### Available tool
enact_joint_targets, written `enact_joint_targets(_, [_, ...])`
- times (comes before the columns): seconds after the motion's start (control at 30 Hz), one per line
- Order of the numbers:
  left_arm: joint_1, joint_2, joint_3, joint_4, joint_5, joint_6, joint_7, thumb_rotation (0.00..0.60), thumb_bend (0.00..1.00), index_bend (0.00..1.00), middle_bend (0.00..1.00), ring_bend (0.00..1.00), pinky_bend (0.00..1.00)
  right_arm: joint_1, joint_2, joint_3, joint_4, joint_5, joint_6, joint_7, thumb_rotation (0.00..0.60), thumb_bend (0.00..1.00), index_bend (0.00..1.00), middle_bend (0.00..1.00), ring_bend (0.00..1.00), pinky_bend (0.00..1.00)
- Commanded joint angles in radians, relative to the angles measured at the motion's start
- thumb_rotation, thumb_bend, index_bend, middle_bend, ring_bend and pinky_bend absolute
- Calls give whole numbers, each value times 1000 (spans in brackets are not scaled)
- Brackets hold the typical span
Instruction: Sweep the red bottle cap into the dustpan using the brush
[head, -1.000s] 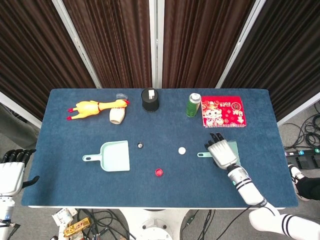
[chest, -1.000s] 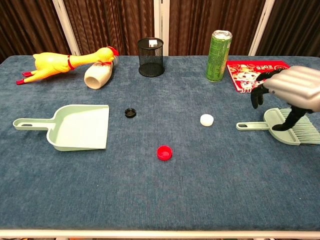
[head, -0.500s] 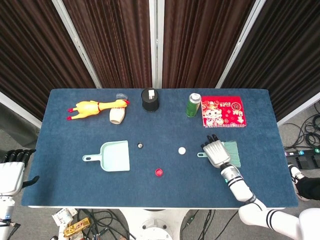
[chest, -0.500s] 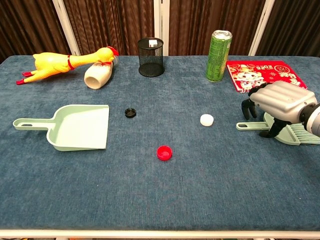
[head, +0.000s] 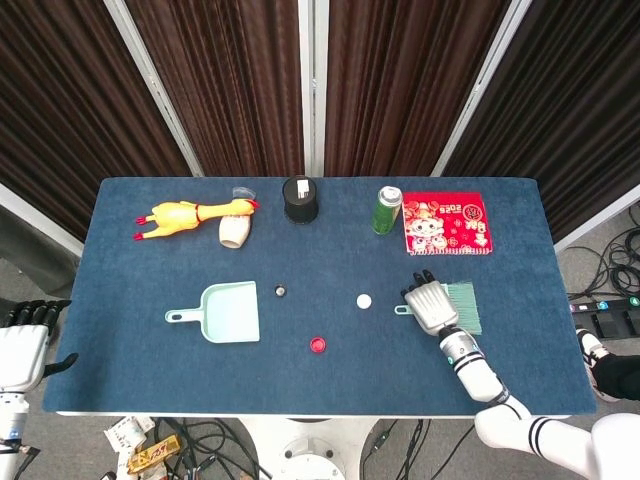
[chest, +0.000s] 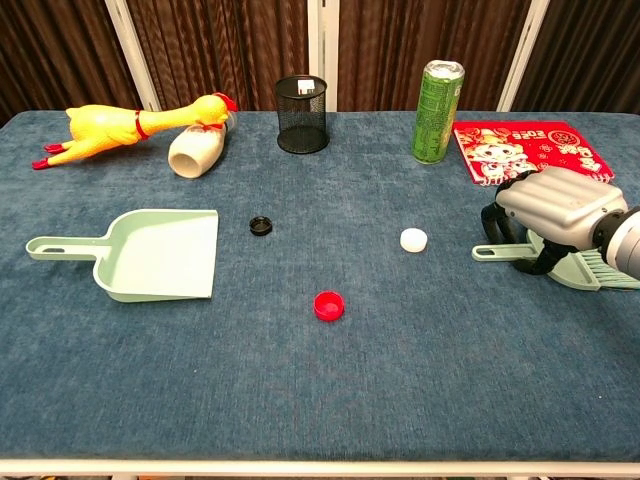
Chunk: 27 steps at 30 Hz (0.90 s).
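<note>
The right robot hand (chest: 548, 215) has sunk lower onto the brush (chest: 580, 267), fingers curling over its handle; whether it grips yet, I cannot tell.

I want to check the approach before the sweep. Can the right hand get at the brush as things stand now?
Probably yes. The right hand is already down over the brush, fingers curled over where the handle meets the head. Nothing lies between them. Whether the fingers have closed on it, I cannot tell.

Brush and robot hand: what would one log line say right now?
right hand over brush, not lifted | red cap unswept | dustpan empty | left hand off table
</note>
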Motion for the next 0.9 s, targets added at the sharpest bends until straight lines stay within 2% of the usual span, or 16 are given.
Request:
enact_joint_targets(0.03, [-3, 0, 0, 1, 3, -2, -4, 600, 108, 223, 244, 173, 162, 3, 0, -1, 1, 1, -1, 2, 600, 179, 500, 496, 186, 176])
enact_joint_targets(0.3, [-40, 12, -7, -2, 23, -42, -21, 600, 109, 223, 245, 173, 162, 2, 14, 0, -8, 9, -10, 58, 600, 367, 622, 591, 269, 209])
enact_joint_targets(0.4, [-70, 25, -13, -9, 37, -74, -41, 600, 108, 224, 244, 173, 162, -1, 47, 10, -36, -1, 3, 112, 600, 448, 641, 608, 284, 226])
enact_joint_targets(0.57, [-151, 32, -34, -30, 42, -174, -45, 600, 108, 272, 245, 173, 162, -6, 154, 59, -149, -1, 13, 271, 600, 550, 654, 621, 297, 253])
enact_joint_targets(0.73, [-258, 14, -66, -40, 0, -341, -137, 600, 107, 292, 260, 176, 171, -4, 268, 96, -234, -41, 34, 421, 600, 560, 661, 622, 297, 254])
enact_joint_targets(0.9, [-343, -37, -90, -25, -81, -462, -73, 600, 110, 333, 299, 217, 184, -3, 370, 124, -298, -71, 39, 566, 600, 561, 661, 622, 296, 254])
